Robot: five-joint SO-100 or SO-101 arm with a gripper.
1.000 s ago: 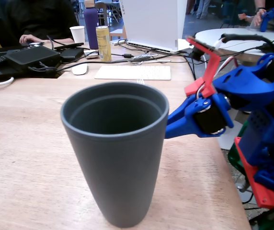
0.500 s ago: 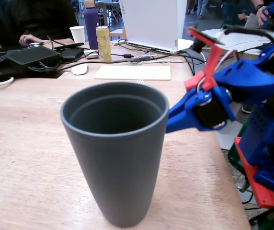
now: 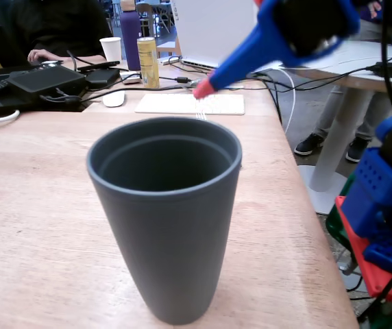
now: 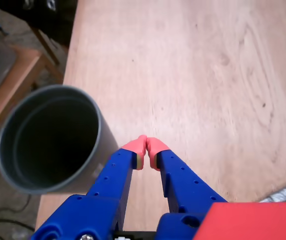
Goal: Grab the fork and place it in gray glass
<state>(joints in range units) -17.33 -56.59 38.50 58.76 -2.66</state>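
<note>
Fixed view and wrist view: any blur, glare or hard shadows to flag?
Fixed view: the gray glass is sharp, the blue gripper above it soft and cropped, the background desk clutter hazy. Wrist view: even light, no glare on the table; the glass interior is dark, its bottom unreadable.

We find no legible text, label, brand, number or sign in either view. In the fixed view, the slim gold can [image 3: 147,62] at the far end of the table carries dark markings, but they are too small and blurred for us to read. The white paper cup [image 3: 111,49] beside it, the purple bottle [image 3: 130,35] and the white keyboard [image 3: 190,103] show no characters we can make out. The gray glass [image 3: 165,213] has a plain wall in both views.
</note>
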